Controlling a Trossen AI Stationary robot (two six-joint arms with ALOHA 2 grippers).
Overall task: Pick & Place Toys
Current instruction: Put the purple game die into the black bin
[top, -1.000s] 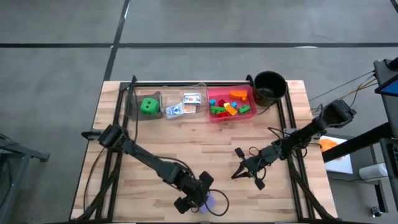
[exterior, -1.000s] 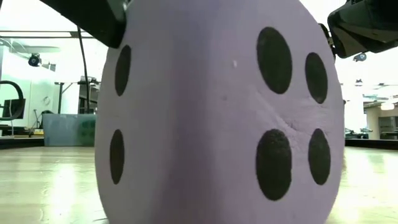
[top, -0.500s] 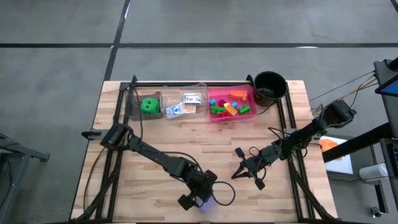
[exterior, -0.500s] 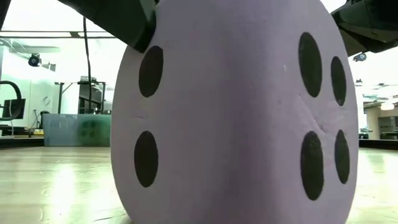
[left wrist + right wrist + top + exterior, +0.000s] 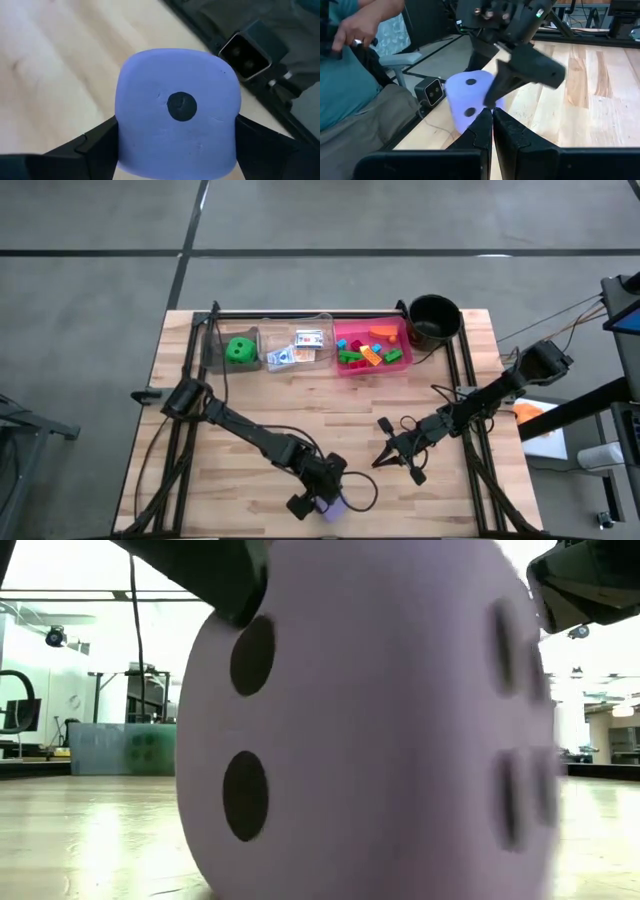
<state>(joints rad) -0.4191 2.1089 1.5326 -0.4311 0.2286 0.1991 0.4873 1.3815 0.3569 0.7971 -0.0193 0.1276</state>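
Observation:
A purple die [image 5: 337, 502] with black dots sits at the table's near edge and fills the low view [image 5: 370, 720]. My left gripper [image 5: 322, 492] is over it and shut on it, and the die's one-dot face [image 5: 181, 106] faces the wrist camera. My right gripper [image 5: 383, 455] is shut and empty, to the right of the die near the table's middle. Its closed fingers [image 5: 492, 125] point toward the die [image 5: 470, 97]. A green die [image 5: 239, 350], white cards [image 5: 300, 348] and bright bricks [image 5: 368, 348] lie in trays at the far edge. My left gripper pinches the purple die between its two fingers [image 5: 97, 145], one on each of two opposite side faces [image 5: 126, 142]. The fingers come slanting down from above and from the table's left. Whether the die's underside is on the table or clear of it, I cannot tell.
A grey tray [image 5: 218, 352], a clear tray [image 5: 322, 345] and a pink tray [image 5: 340, 340] stand in a row at the far edge, with a round black pot [image 5: 433, 320] to their right. The low camera [image 5: 245, 50] sits just past the die. A seated person [image 5: 350, 75] is beyond the near edge.
My left gripper has gone a little toward the table's right edge, still at the purple die. The die has turned about its upright axis. In the low view its four-dot face has swung away to the right and its two-dot face has come round.

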